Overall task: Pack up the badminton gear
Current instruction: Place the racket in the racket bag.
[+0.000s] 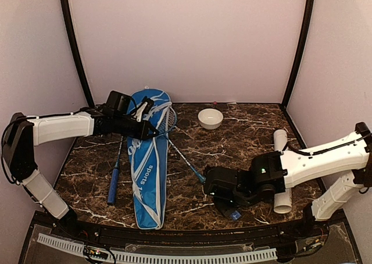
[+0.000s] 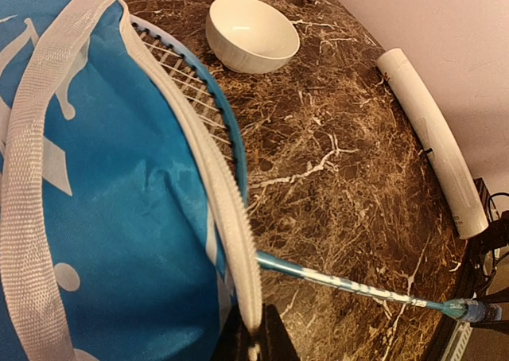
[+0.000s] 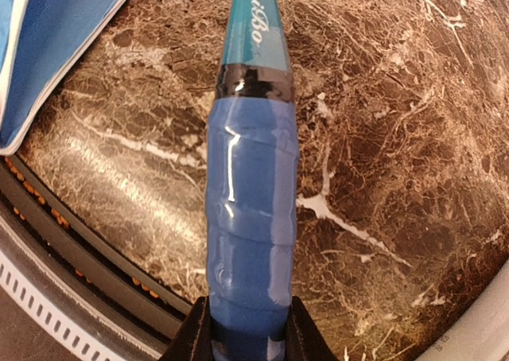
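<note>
Well, my left fingers point(image 2: 274, 341) are pressed together on the white zip trim of the long blue fabric racket cover point(image 1: 148, 177), at its wide far end. I think they hold that edge up a little. The cover lies left of the worktop's point(image 1: 244, 142) centre, its length running from far edge to near edge.

My right fingers point(image 3: 191, 337) pinch the glossy blue handle of one thin blue-framed racket point(image 1: 180, 153), close to the near edge and right of the cover. Its head sits just inside the cover's mouth (strings show under the trim). Its shaft slants out toward the near right corner, so it lies across the cover rather than along it.

As I judge it, the coming move turns on that angle: my right arm swings the handle toward the near edge until the shaft and cover line up, then slides the racket in.

The second blue-handled racket point(image 1: 113, 185) lies just beside the cover's left side, nearer my left arm. The long white tube point(image 1: 281, 142) lies along the right edge. I see no shuttlecocks.
</note>
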`<state>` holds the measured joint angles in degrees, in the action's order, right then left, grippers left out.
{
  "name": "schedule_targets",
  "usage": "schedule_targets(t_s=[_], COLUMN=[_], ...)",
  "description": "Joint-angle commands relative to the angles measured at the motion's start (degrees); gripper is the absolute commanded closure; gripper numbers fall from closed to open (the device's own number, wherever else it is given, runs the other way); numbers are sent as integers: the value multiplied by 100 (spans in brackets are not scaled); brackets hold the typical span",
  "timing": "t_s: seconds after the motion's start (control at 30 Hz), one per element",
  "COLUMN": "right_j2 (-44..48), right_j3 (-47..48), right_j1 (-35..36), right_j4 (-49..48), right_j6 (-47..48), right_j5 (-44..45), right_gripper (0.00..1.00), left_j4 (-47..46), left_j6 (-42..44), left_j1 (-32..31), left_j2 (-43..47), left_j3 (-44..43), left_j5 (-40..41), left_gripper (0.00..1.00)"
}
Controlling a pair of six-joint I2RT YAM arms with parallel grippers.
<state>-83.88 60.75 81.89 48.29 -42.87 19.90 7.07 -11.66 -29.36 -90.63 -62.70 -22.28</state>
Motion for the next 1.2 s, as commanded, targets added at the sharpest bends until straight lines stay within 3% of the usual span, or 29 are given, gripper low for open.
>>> schedule_targets(t_s=[0.0, 0.33, 0.63, 0.8, 1.03, 1.17], right_j2=[-358, -1282, -1412, -1849, -1718, -1602], right_j3=[360, 1342, 1689, 1978, 1254, 1286], right_j1=[-179, -388, -391, -400, -397, -401], right_j4=[-1104, -1881, -2706, -2500, -3920, -3741], right_j6=[57, -599, 149, 57, 537, 703], right_j5=[204, 400, -39, 48, 225, 331], right_gripper=[100, 100, 100, 100, 100, 100], left_j4=[-332, -440, -427, -524, -540, -647], left_j6=[163, 109, -11, -33, -88, -201], left_j1=[-166, -389, -421, -444, -455, -490], left_j2=[114, 133, 297, 319, 214, 68], left_j3=[192, 225, 263, 309, 244, 233], left_j5=[-201, -248, -174, -394, -668, -961], left_gripper=[100, 100, 100, 100, 100, 100])
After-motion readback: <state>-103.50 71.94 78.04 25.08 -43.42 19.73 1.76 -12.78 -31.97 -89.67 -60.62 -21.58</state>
